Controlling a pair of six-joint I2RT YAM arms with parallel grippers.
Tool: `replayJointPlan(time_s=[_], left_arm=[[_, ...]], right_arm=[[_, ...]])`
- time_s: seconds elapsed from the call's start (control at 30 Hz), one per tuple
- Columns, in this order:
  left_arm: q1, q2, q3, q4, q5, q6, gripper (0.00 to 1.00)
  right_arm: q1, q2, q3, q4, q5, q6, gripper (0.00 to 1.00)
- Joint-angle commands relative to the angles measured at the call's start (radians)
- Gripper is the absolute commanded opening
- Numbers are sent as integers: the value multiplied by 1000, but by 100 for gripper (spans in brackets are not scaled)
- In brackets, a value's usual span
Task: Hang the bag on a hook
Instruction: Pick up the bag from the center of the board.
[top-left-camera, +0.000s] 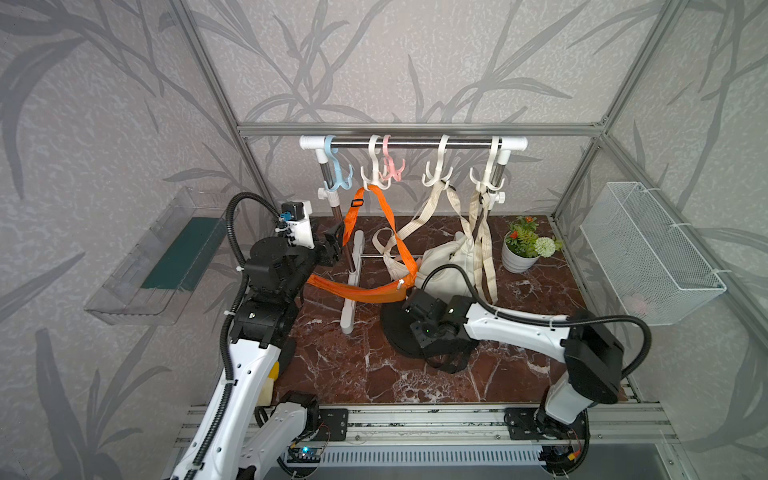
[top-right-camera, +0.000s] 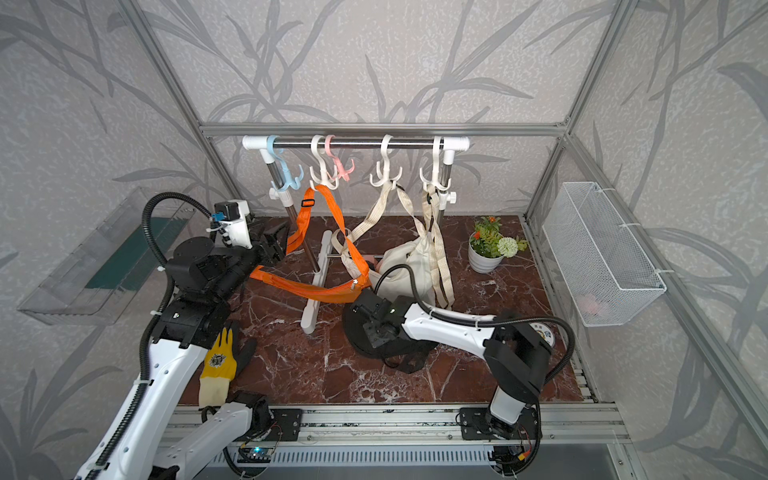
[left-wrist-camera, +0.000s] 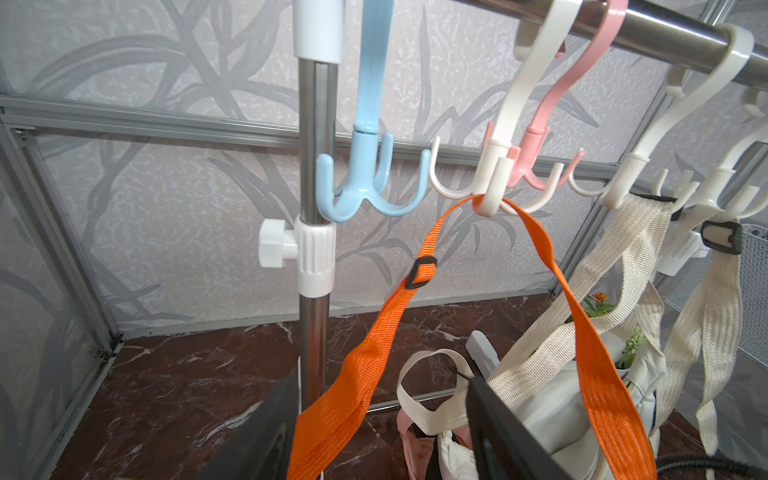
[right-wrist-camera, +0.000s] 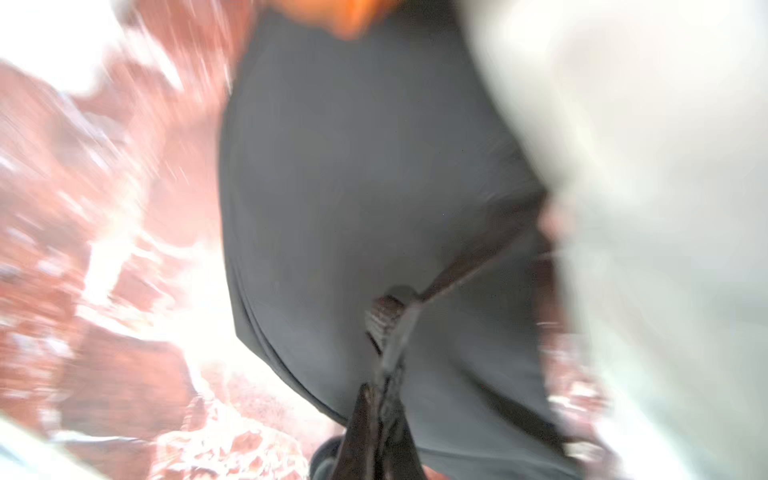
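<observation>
Black bag (top-left-camera: 392, 332) strap pinched by right jaws; left jaws parted.

Woven orange strap (left-wrist-camera: 386, 316), glossy plastic hook (left-wrist-camera: 495, 166), shiny metal rail (left-wrist-camera: 673, 32) & polished marble-look tabletop (left-wrist-camera: 187, 374)

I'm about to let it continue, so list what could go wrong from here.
1. The right gripper is shut low over the black bag, but the blurred wrist view does not show a firm hold; the bag may slip on lifting.
2. The orange strap hangs from a white hook and runs down right beside that gripper; a lift could snag it and pull it off.
</observation>
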Motion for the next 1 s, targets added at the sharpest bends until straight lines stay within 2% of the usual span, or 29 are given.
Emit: replayJointPlan(time_s=[0.0,0.2,0.33,0.5,0.6,0.77,0.97], left_arm=[[5,-12,-48,127,124,29,69],[2,3,-128,283,260,28,71],[2,15,-162,369,365,28,72],[-17,32,-182,414,550,74,72],[-43,25,-189,428,611,102,72],[-100,7,-168,423,597,126,72],[-245,56,-114,319,530,239,71]], right_arm=[[-52,-130,29,-10,68,-91,0],[-113,-234,93,50,16,-208,0],[-118,-245,161,84,-22,-280,0],[-125,-237,232,120,-85,-337,0],[-140,-232,272,127,-95,-357,0],[-156,-230,347,126,-125,-390,0],[-158,-244,432,105,-150,-449,0]])
